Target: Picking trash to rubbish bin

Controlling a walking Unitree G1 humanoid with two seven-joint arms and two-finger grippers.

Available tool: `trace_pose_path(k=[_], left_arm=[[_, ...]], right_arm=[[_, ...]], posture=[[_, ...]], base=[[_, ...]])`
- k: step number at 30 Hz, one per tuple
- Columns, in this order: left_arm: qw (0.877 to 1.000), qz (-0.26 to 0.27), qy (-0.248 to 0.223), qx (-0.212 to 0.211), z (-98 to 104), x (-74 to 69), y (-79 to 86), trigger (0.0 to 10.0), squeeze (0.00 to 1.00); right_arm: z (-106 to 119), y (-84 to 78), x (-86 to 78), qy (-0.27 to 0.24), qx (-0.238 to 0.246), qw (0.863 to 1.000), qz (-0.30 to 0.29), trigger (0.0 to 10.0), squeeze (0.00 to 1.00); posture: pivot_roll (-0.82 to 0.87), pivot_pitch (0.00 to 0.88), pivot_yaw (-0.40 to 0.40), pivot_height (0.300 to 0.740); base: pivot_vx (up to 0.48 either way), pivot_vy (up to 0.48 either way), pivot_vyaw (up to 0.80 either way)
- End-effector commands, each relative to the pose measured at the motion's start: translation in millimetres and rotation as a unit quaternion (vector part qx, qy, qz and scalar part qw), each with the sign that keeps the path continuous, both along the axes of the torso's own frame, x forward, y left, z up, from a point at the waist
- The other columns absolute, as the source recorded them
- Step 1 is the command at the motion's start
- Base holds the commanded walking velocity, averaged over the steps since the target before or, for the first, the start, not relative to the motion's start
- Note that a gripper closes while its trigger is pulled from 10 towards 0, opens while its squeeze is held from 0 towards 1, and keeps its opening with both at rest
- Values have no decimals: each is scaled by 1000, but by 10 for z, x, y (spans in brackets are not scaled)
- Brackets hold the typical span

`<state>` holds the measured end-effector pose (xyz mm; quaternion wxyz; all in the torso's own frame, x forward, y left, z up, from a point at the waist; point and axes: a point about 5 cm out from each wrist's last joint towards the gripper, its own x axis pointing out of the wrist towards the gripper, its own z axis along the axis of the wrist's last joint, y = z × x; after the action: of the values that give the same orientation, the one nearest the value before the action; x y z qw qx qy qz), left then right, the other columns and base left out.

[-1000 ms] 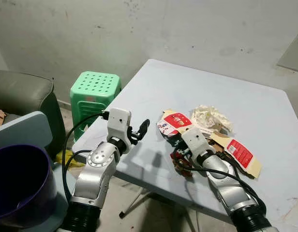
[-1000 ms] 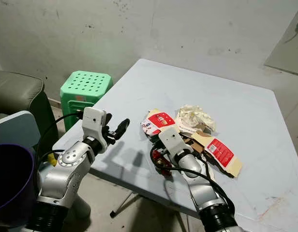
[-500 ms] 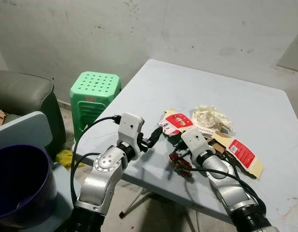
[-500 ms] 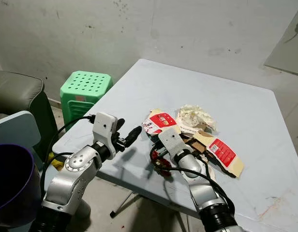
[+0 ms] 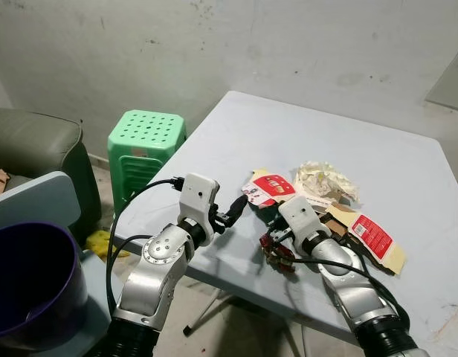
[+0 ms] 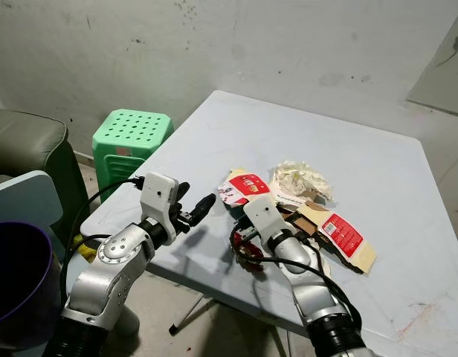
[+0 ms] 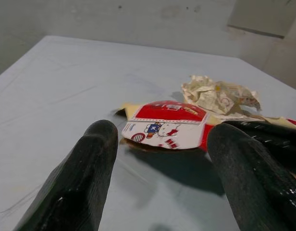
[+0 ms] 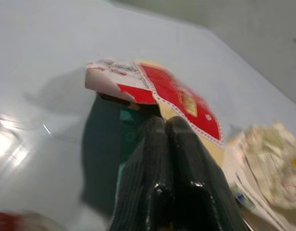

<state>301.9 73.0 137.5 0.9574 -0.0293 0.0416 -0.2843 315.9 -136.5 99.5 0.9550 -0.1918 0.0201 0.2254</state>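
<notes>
Your left gripper (image 7: 160, 159) hangs over the near left part of the pale blue table (image 5: 407, 171) with its two black fingers (image 7: 83, 178) spread wide, aimed at the red and white printed carton (image 7: 167, 126) that sits raised off the table just beyond them; nothing sits between the fingers. Your right gripper (image 8: 166, 126) has its fingers pressed together with no gap you can see, their tips right at the near edge of that same carton, under its raised flap; whether they pinch any part of it you cannot tell. In the head views the right wrist (image 5: 300, 216) lies over the heap of trash, with a crumpled red wrapper beneath it near the table's front edge. The heap sits in the middle of the table: the carton at its left, a crumpled ball of pale paper (image 5: 324, 181) on its far side, and a flattened tan box with a red label (image 5: 369, 236) at its right. Off the table's left side stands a green plastic stool (image 5: 146, 145), with a dark green armchair (image 5: 36, 145) further left. The purple rubbish bin (image 5: 32, 282) stands at the near left, well apart from the trash.
</notes>
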Motion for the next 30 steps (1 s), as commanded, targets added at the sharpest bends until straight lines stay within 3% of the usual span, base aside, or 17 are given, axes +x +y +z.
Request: trace_pose_path(k=[1,7,8,9,10,11,12,13,16,21,30], left_arm=[[1000,2,-13,1,64,17,8,10000,0],[1000,9,-15,4,69,42,43,10000,0],[1000,11,-16,4,76,53,46,10000,0],[1000,11,-17,5,79,59,50,10000,0],[1000,11,-17,5,79,59,50,10000,0],[1000,11,-19,6,86,66,52,10000,0],[1000,11,-20,6,89,69,53,10000,0],[1000,12,-21,6,90,72,53,10000,0],[1000,15,-26,5,112,93,64,10000,0],[999,29,-37,-4,173,150,120,10000,0],[999,35,-40,-5,187,181,145,10000,0]], right_arm=[[79,-68,-10,-11,22,1000,10,0,0],[122,-101,-129,9,91,992,82,0,0],[145,-129,-167,25,124,986,108,0,0],[143,-152,-173,39,138,983,110,2235,0],[143,-152,-173,39,138,983,110,2235,0],[149,-173,-165,46,148,982,108,8157,0],[153,-180,-165,48,153,981,108,8157,0],[149,-197,-161,51,153,982,103,10000,0],[127,-254,-149,62,162,981,86,10000,0],[205,-400,-50,48,233,971,11,10000,0],[383,-480,-26,9,318,948,-2,10000,0]], posture=[[-5,0,-106,740],[-10,0,-100,740],[-12,0,-99,740],[-15,0,-96,740],[-15,0,-96,740],[-18,0,-93,740],[-18,0,-93,740],[-19,0,-91,740],[-21,0,-89,740],[-20,0,-84,740],[-22,0,-77,740]], base=[[0,0,0],[0,0,0],[0,0,0],[0,0,0],[0,0,0],[0,0,0],[0,0,0],[0,0,0],[0,0,0],[0,0,0],[0,0,0]])
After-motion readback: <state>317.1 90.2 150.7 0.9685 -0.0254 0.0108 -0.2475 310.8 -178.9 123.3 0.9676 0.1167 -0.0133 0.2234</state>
